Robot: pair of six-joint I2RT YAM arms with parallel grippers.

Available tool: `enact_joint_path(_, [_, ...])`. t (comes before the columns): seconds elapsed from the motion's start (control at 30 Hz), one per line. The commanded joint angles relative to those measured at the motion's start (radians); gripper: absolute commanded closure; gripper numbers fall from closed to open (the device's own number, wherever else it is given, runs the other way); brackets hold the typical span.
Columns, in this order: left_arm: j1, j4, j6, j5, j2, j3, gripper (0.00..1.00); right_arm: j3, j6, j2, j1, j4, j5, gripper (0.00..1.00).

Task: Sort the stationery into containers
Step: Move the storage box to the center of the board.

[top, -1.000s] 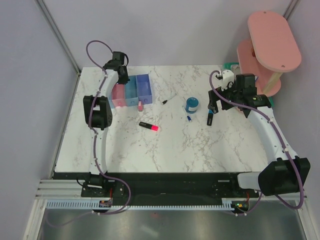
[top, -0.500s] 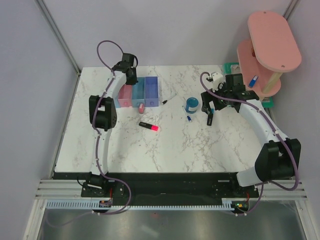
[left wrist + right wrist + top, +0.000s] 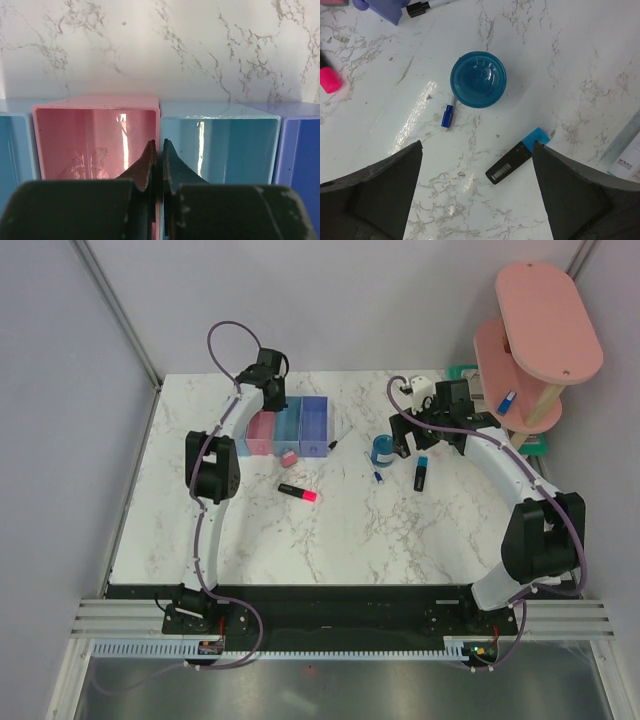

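my left gripper [image 3: 156, 150] is clamping the wall between pink tray [image 3: 65, 135] and blue tray [image 3: 250, 145]; my right gripper [image 3: 476, 147] is hovering, spread wide, near blue pot [image 3: 478, 79].

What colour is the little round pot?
Blue. The round plastic pot shows best in the right wrist view.

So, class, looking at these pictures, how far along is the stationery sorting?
Done: nothing visible; the pink tray and blue tray beside it look empty. In hand: the left tool is shut on their shared wall; the right tool hangs open near the blue pot. Left: pot, pink highlighter, blue highlighter, pen, pink eraser, all on the table.
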Motion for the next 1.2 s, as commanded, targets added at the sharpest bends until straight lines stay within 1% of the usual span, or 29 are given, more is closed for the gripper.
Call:
enact_joint_path(0.0, [-0.046, -0.032, -0.036, 0.059, -0.008, -0.041, 0.98, 0.070, 0.003, 0.067, 0.024, 0.073, 0.024, 0.02])
enact_joint_path(0.17, [-0.017, -0.041, -0.047, 0.046, -0.028, -0.073, 0.98, 0.163, -0.011, 0.182, 0.073, 0.090, 0.057, 0.02])
enact_joint_path(0.27, [0.008, -0.045, -0.050, 0.039, -0.034, -0.089, 0.97, 0.216, 0.005, 0.234, 0.107, 0.150, 0.106, 0.02])
enact_joint_path(0.3, [0.020, -0.045, -0.047, 0.030, -0.036, -0.092, 0.96, 0.232, 0.008, 0.248, 0.125, 0.168, 0.151, 0.02])
enact_joint_path(0.37, [0.032, -0.047, -0.042, 0.023, -0.036, -0.092, 0.89, 0.275, 0.023, 0.297, 0.138, 0.213, 0.191, 0.02])
enact_joint_path(0.43, [0.048, -0.048, -0.039, 0.022, -0.039, -0.093, 0.86, 0.314, 0.052, 0.364, 0.147, 0.236, 0.240, 0.02])
enact_joint_path(0.47, [0.052, -0.048, -0.036, 0.019, -0.040, -0.093, 0.79, 0.356, 0.064, 0.387, 0.148, 0.241, 0.251, 0.02])
enact_joint_path(0.53, [0.066, -0.047, -0.030, 0.016, -0.040, -0.095, 0.73, 0.400, 0.110, 0.458, 0.148, 0.247, 0.278, 0.02])
enact_joint_path(0.57, [0.071, -0.048, -0.029, 0.011, -0.042, -0.093, 0.72, 0.441, 0.124, 0.478, 0.148, 0.245, 0.280, 0.02])
enact_joint_path(0.7, [0.097, -0.047, -0.019, 0.017, -0.040, -0.096, 0.69, 0.513, 0.192, 0.564, 0.159, 0.254, 0.289, 0.04])
enact_joint_path(0.83, [0.104, -0.050, -0.001, 0.029, -0.040, -0.099, 0.57, 0.552, 0.218, 0.631, 0.185, 0.265, 0.310, 0.04])
enact_joint_path(0.9, [0.104, -0.050, 0.011, 0.034, -0.042, -0.101, 0.53, 0.555, 0.221, 0.653, 0.210, 0.273, 0.315, 0.04])
enact_joint_path(0.93, [0.104, -0.051, 0.014, 0.039, -0.042, -0.101, 0.50, 0.559, 0.221, 0.659, 0.219, 0.274, 0.321, 0.04])
enact_joint_path(1.07, [0.104, -0.048, 0.025, 0.060, -0.048, -0.092, 0.48, 0.558, 0.221, 0.682, 0.273, 0.287, 0.353, 0.05])
enact_joint_path(1.17, [0.103, -0.044, 0.030, 0.075, -0.053, -0.087, 0.47, 0.558, 0.255, 0.705, 0.300, 0.291, 0.370, 0.06])
